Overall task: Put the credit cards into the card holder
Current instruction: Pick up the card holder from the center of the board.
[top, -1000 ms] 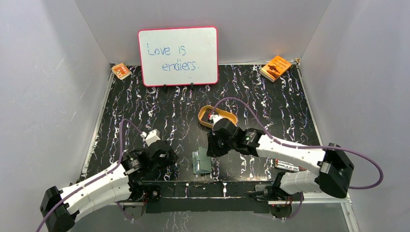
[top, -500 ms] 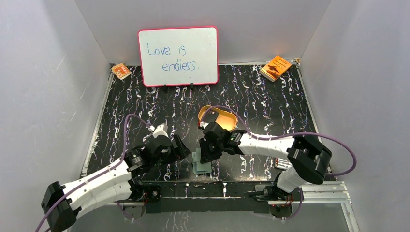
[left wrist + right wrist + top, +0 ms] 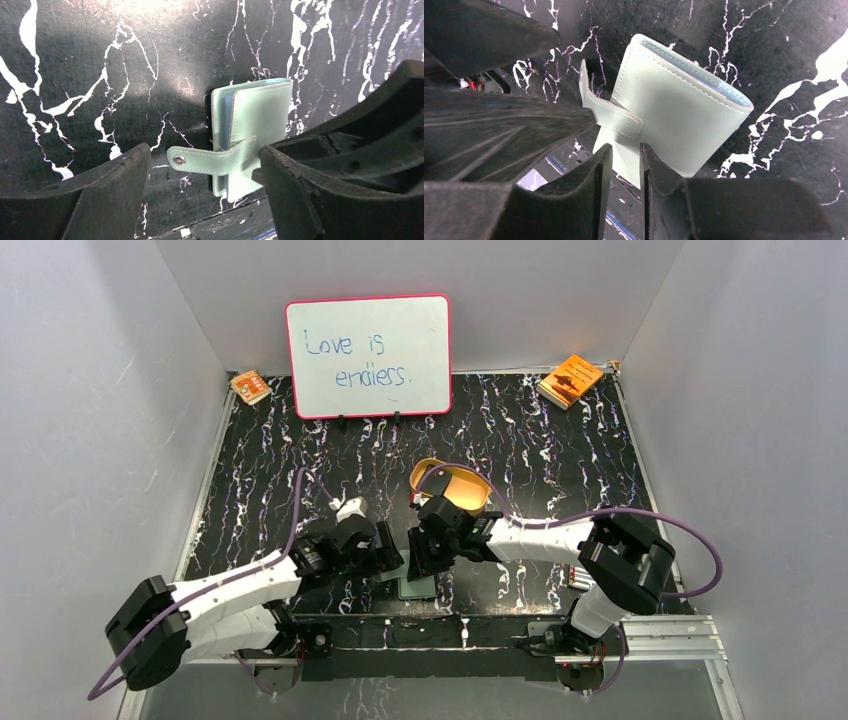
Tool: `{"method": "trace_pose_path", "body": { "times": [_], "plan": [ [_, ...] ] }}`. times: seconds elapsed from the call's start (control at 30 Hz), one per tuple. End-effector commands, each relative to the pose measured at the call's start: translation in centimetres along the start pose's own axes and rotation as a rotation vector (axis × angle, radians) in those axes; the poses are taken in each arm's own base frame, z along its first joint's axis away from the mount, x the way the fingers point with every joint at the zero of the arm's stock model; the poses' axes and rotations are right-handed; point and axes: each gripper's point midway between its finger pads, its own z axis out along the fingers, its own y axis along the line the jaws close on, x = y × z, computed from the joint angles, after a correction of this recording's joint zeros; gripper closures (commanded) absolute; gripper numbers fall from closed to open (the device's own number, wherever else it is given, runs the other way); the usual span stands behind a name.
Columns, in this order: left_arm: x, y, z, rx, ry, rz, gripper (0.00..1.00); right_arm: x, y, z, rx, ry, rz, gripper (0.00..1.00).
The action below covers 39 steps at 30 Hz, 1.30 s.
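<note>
Card holder [image 3: 255, 130]: it's lying folded on the table at the near edge, right between the two arms. The flap is hanging loose, so I'd say it's unfastened and waiting to be opened.
Table [image 3: 560, 440]: the black marbled top is carrying everything, and the action is crowding into the near middle, where both arms are reaching easily.
Whiteboard [image 3: 368, 355]: it's standing against the back wall and taking no part.
Left gripper [image 3: 202, 155]: it's hovering low beside the holder with its fingers standing wide apart, straddling the loose strap and touching nothing I can see. It's looking lined up to catch that strap or the cover's edge and peel the thing open.
Right gripper [image 3: 625, 165]: it's poised over one edge of the holder, fingers almost together with only a sliver showing between them. Whether they're nipping the cover or just bearing down on it, I can't tell. My guess is it's steadying the holder against sliding.
Tray [image 3: 470, 483]: the tan-gold oval is sitting just behind the right wrist, half hidden.
Credit cards: I'm not making them out for certain. Neither claw is carrying one, and none is going in while the holder is lying folded.
Strap [image 3: 210, 161]: it's sticking out flat to the side, offering the easiest handle.
Snap button [image 3: 178, 160]: it's glinting at the strap's free tip, clipped to nothing.
</note>
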Motion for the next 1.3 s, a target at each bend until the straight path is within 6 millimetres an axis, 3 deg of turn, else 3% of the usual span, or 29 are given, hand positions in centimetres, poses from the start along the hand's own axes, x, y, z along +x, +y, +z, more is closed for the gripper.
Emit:
{"method": "trace_pose_path", "body": {
  "times": [0.0, 0.2, 0.37, 0.63, 0.8, 1.03, 1.27],
  "plan": [
    [-0.4, -1.3, 0.8, 0.003, 0.014, 0.035, 0.24, 0.7, -0.6, 0.9, 0.005, 0.006, 0.036, 0.64],
    [-0.2, -1.3, 2.1, -0.033, 0.04, 0.062, 0.27, 0.9, -0.6, 0.8, 0.001, 0.008, 0.032, 0.64],
    [0.4, -1.2, 2.7, -0.047, 0.076, 0.081, 0.36, 0.9, -0.6, 0.7, 0.002, 0.008, 0.028, 0.64],
    [1.9, 1.5, 2.9, -0.133, 0.122, 0.091, 0.76, 0.7, -0.2, 0.3, -0.008, -0.001, 0.024, 0.64],
    [2.2, 2.8, 2.9, -0.177, 0.119, 0.093, 0.98, 0.4, 0.3, -1.1, -0.021, -0.026, 0.03, 0.59],
    [2.9, 4.6, 2.6, -0.187, 0.1, 0.07, 1.0, 0.1, 0.7, -3.5, -0.076, -0.1, 0.081, 0.4],
    [4.1, 6.1, 2.6, -0.185, 0.1, 0.024, 1.0, 1.2, 0.6, -3.0, -0.201, -0.103, 0.211, 0.32]
  ]
}}
